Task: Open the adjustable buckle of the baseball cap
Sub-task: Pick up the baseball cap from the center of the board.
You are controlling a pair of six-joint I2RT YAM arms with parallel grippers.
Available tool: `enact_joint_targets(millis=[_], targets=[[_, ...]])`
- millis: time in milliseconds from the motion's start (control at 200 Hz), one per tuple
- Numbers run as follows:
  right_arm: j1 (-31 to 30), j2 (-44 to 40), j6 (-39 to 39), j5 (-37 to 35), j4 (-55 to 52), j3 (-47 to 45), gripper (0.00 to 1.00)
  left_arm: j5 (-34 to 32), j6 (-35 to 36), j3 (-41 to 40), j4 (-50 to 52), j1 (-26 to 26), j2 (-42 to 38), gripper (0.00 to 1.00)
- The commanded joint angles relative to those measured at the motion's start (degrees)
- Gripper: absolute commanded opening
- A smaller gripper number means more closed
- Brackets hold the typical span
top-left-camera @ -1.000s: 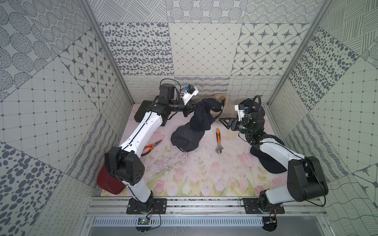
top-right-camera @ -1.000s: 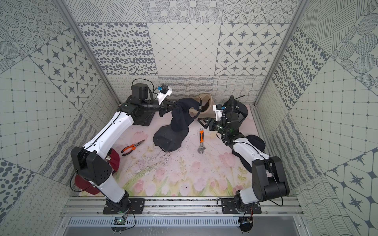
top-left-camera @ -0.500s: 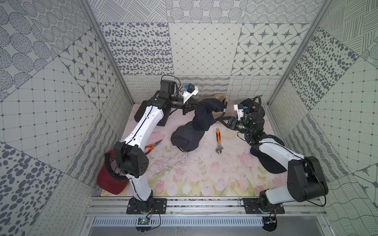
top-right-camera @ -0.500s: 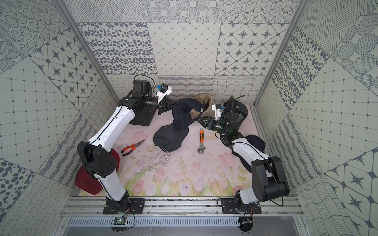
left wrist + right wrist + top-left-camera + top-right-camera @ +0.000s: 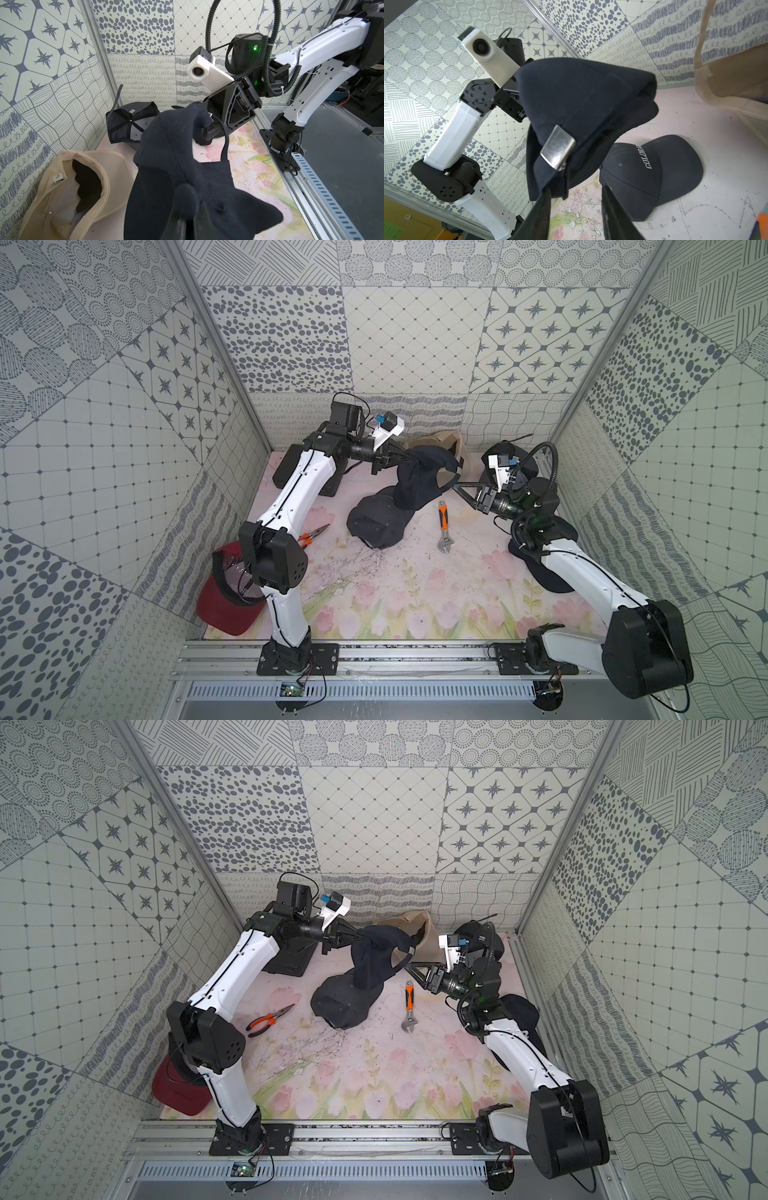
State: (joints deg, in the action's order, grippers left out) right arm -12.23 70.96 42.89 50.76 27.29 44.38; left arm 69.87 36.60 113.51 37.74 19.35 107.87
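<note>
**Baseball cap [image 5: 419,477] held above the desk [image 5: 415,593], near the middle of its far edge**
We find the navy cap hanging clear of the desk, its crown fabric pinched in the closed left claw [image 5: 402,456]. The buckle [image 5: 557,147] shows as a flat metal plate on the rear strap, facing the right claw [image 5: 456,487]. That claw stands open and grips nothing; one finger [image 5: 544,214] sits at the cap's lower hem. A lettered dark cap [image 5: 376,522] lies on the desk below. A tan cap [image 5: 449,443] rests at the far edge. A wrench [image 5: 444,526] lies near the lettered cap, just to its right.
</note>
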Motion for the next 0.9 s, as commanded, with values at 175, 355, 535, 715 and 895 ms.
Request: enact_joint_targets(millis=[175,355,535,715,895], targets=[[0.19,1.3,0.1,6.22,5.41,1.21,0.65,4.01,1.02,1.6,0.67,-0.72,0.47,0.0],[0.19,1.95,-1.15,1.33,1.54,2.42,0.58,4.23,1.0,1.74,0.61,-0.71,0.67,0.0],[0.14,3.78,1.22,0.12,6.29,2.74,0.49,5.0,0.33,1.97,0.15,-0.72,0.78,0.0],[0.1,6.32,2.06,0.93,7.33,5.52,0.19,4.76,-1.76,1.88,-1.75,-0.69,1.22,0.0],[0.1,6.92,3.03,3.23,11.39,7.13,0.0,2.29,-4.45,1.25,-3.86,-0.63,1.9,0.01]])
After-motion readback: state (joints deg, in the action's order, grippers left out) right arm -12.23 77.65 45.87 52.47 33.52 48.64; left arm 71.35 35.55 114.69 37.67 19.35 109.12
